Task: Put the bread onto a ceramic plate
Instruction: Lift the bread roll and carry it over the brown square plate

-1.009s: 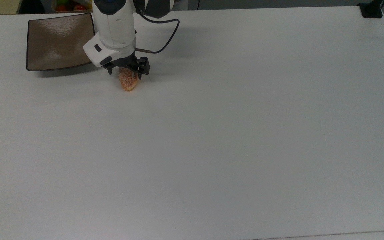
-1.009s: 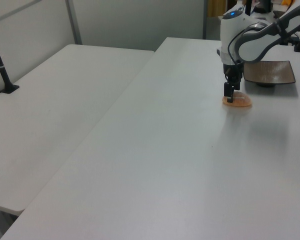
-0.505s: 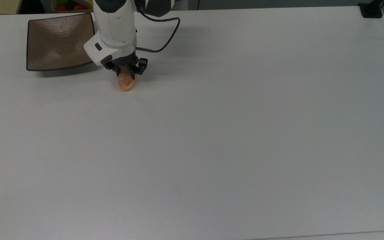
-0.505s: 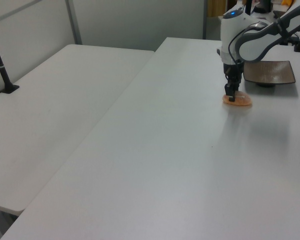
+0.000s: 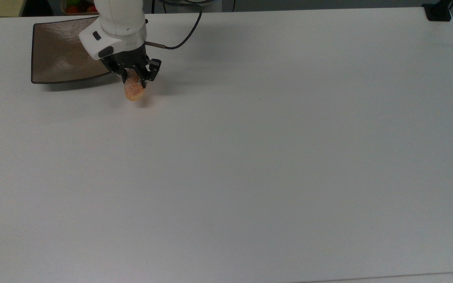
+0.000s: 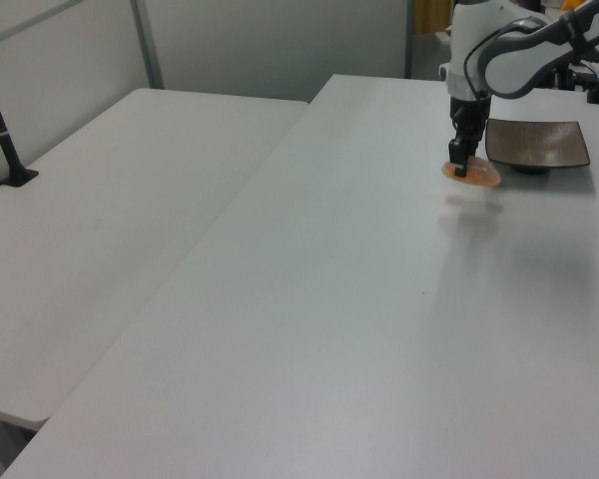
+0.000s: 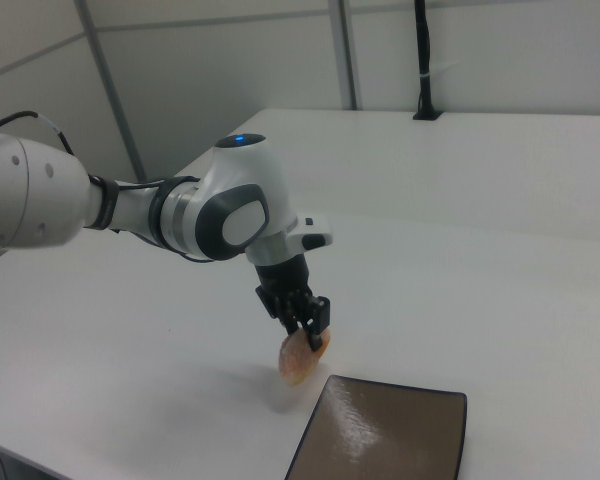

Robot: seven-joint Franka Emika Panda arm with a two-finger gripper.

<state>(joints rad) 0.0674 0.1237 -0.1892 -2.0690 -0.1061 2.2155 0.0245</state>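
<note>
The bread [image 5: 133,90] [image 6: 474,175] [image 7: 300,361] is a small speckled orange-brown bun hanging clear of the white table [image 5: 250,157], its shadow on the surface below it. My gripper [image 5: 134,76] [image 6: 460,166] [image 7: 308,335] is shut on the bun's upper end, and the bun tilts downward from the fingers. The ceramic plate [image 5: 55,53] [image 6: 539,146] [image 7: 385,440] is square, glossy and brown, with nothing on it. In the top view it lies just left of the gripper, partly covered by the arm; in the right view its corner sits right beside the hanging bun.
A tray of colourful items [image 5: 78,6] stands behind the plate at the top view's upper edge. A black post base [image 5: 438,11] sits at the table's far right corner. A second white table [image 6: 110,210] adjoins on the left view's left.
The gripper closed on the bun and lifted it off the table. It then carried it toward the plate, to the top view's left and slightly up.
</note>
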